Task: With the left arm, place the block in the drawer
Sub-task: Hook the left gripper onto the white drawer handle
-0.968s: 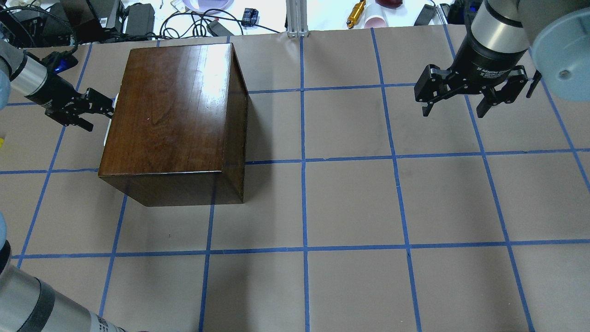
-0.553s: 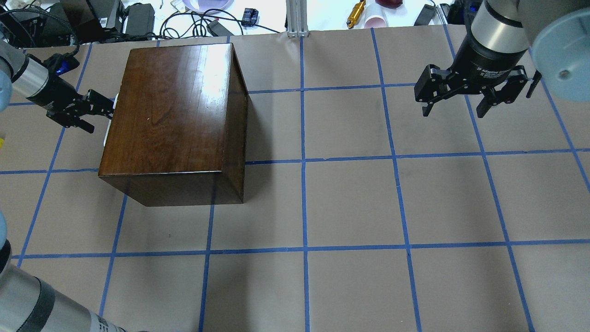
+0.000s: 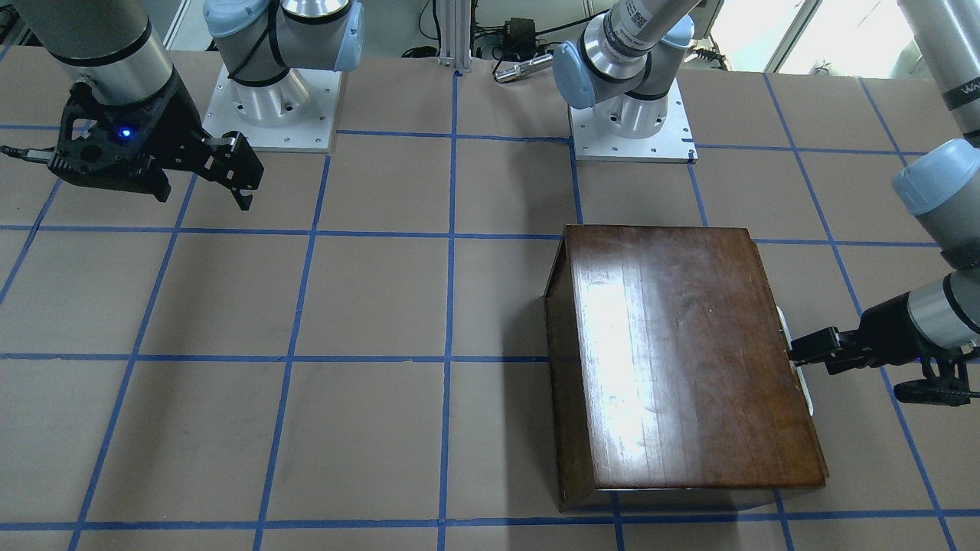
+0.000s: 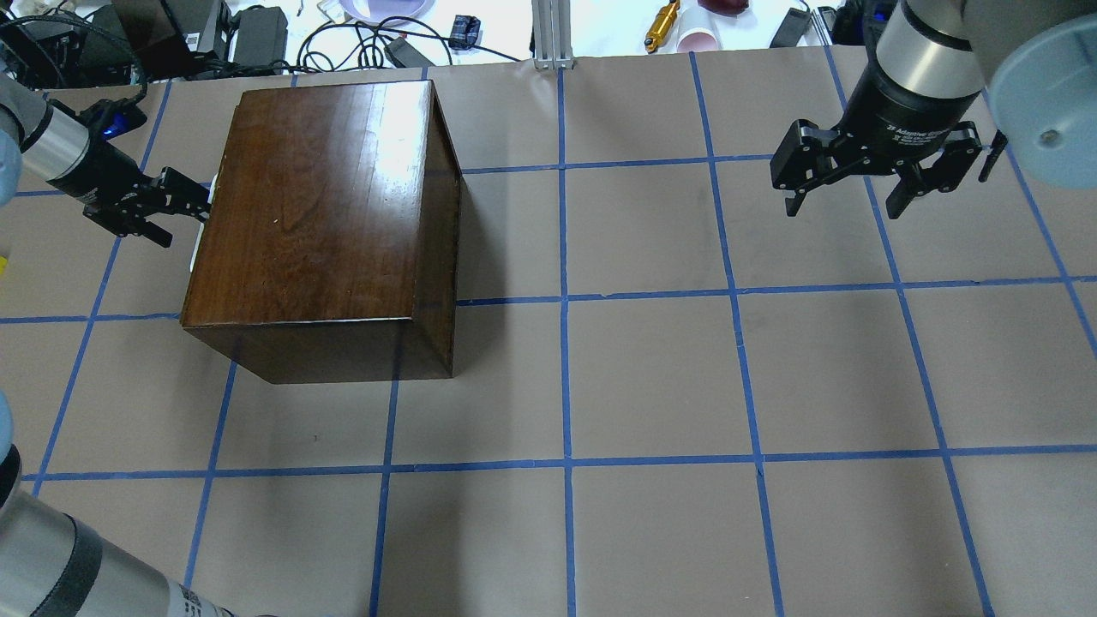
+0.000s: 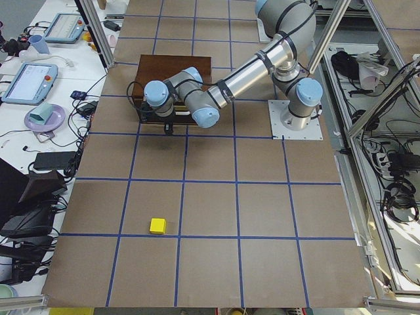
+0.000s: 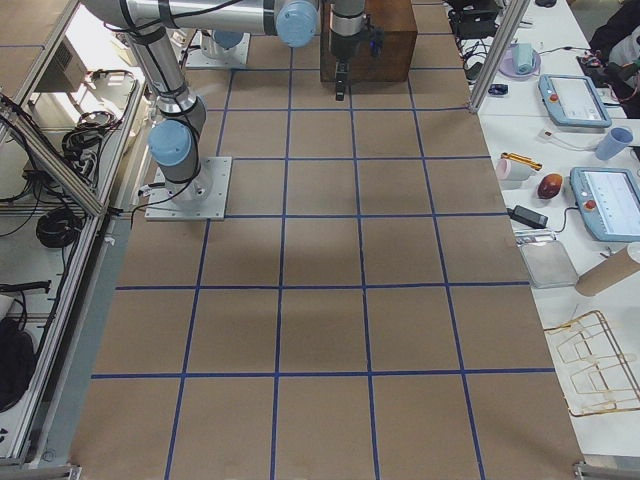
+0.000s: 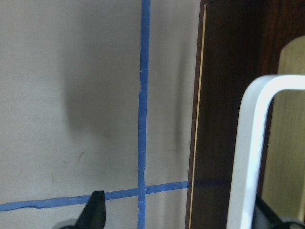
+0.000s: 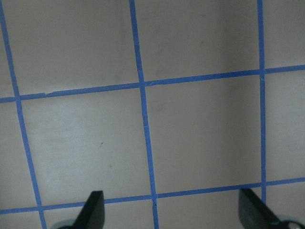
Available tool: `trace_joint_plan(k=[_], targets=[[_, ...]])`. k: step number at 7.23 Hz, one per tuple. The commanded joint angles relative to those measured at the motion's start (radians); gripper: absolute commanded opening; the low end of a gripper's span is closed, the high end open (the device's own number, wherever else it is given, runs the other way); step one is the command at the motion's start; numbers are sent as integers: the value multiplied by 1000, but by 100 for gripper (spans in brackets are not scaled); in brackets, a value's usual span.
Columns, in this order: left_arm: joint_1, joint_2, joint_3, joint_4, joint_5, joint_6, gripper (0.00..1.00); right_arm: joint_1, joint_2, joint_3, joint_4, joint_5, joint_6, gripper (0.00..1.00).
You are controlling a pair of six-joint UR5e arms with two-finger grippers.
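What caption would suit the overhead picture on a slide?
The left gripper at the white handle on the side of the wooden box; right gripper hangs open over the taped table.

Glossy wooden box (image 4: 317, 197) (glare-streaked) on matt paper (image 4: 651, 377).

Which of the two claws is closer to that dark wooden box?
Left. The left gripper is right at the wooden box's side face, by its white handle; the right gripper hangs far off across the table.
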Motion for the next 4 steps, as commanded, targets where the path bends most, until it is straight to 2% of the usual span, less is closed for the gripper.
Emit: trace_joint_plan(k=[1, 4], targets=[[0, -1, 7, 2, 12, 30, 100, 0, 0, 0, 0, 0, 0, 100], [0, -1, 8, 2, 12, 42, 100, 0, 0, 0, 0, 0, 0, 100]])
